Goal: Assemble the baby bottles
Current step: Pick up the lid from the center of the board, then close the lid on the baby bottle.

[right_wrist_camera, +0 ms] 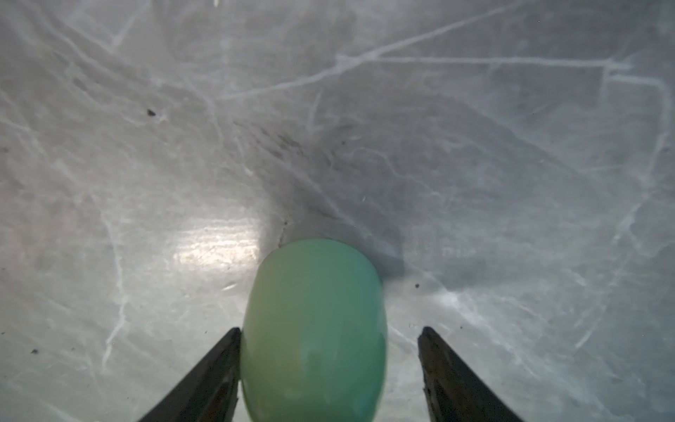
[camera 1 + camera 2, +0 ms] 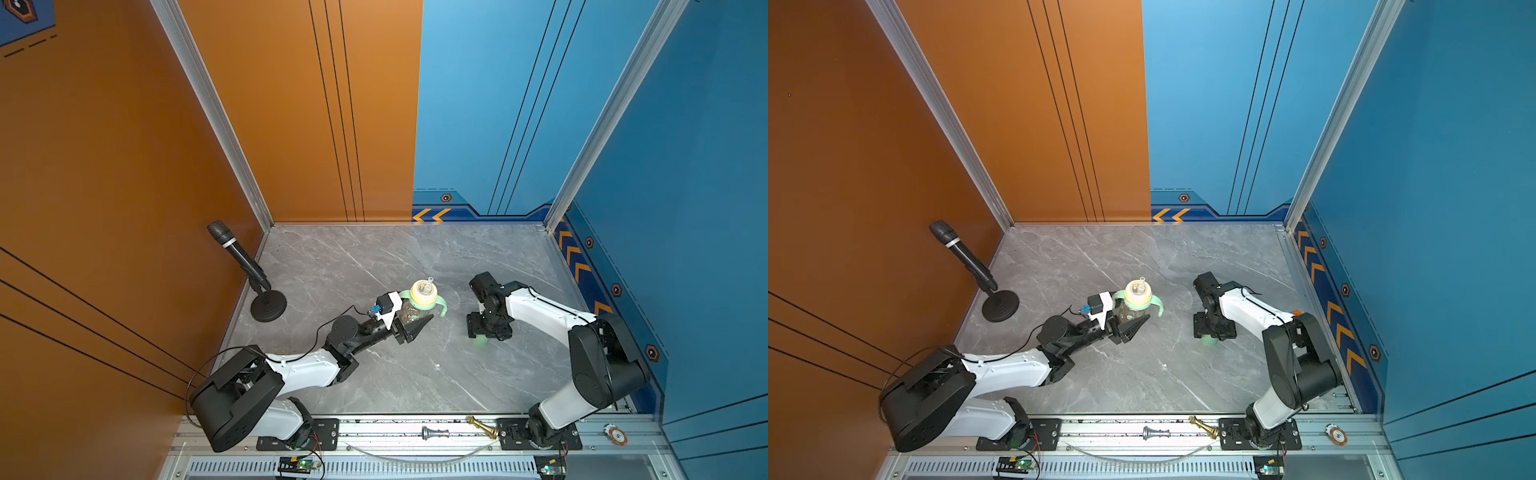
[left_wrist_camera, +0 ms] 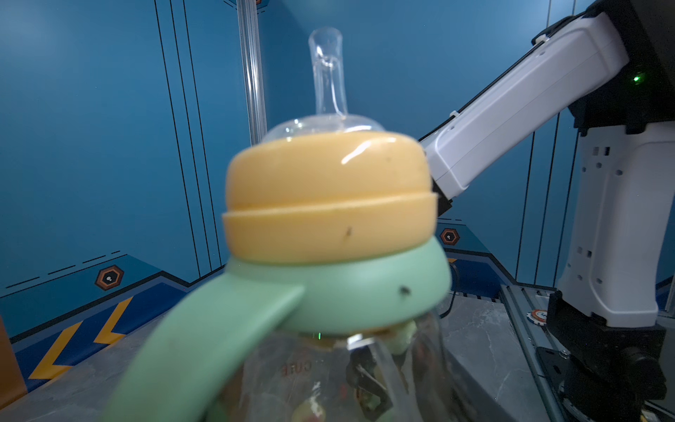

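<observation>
Left tool (image 2: 415,326) was pinching the bottle (image 2: 409,311) upright, so it wouldn't tip. Right tool (image 1: 328,336) sat spread around the green cap (image 1: 314,329) on the worktop (image 1: 475,146), touching one side only, probably lining up its grab.

Left hand (image 2: 1128,326) grips the clear bottle body (image 2: 1126,312) above the marble desk (image 2: 1142,257); right hand (image 2: 1213,332) hovers over the mint-green dome cap (image 2: 1208,342).

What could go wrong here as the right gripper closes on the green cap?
The right gripper sits off-centre on the cap: one finger touches it while a gap remains on the far side, so the smooth egg shape could get pushed aside or squirt out. The bottle could lean in the left gripper, which could make capping harder.
</observation>
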`<state>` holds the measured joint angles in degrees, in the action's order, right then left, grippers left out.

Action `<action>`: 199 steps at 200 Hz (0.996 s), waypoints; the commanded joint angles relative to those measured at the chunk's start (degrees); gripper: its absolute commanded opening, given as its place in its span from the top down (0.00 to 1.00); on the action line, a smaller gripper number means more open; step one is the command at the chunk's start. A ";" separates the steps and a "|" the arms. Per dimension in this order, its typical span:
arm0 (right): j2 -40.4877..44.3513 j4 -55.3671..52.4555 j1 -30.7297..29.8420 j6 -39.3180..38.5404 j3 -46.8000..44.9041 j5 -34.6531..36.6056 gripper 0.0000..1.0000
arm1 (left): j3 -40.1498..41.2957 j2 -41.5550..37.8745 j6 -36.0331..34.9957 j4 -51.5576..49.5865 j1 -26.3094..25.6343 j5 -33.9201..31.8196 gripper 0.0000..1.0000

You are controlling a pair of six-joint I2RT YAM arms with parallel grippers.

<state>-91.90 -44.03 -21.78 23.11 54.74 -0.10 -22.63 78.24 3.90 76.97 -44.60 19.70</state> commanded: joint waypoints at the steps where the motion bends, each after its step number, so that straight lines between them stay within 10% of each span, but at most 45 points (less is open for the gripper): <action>1: -1.36 0.78 0.34 0.19 0.66 0.98 0.30 | -0.44 -1.48 -1.01 2.83 -0.40 -0.87 0.95; 85: 9.52 -8.01 -0.02 -2.23 6.97 1.00 0.45 | -0.98 -3.61 -2.34 -1.95 -0.14 -0.75 0.95; 135: 24.09 -10.81 0.68 -8.23 23.84 -19.14 0.40 | -2.84 -3.38 -2.05 -4.45 0.39 1.87 0.95; 199: 18.88 -13.83 -6.56 -9.18 42.71 -34.12 0.39 | -3.98 -3.48 -3.79 -7.62 -0.26 2.56 0.96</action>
<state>-69.25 -52.51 -24.67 16.19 93.84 -27.64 -24.69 75.94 2.22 70.26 -44.45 20.86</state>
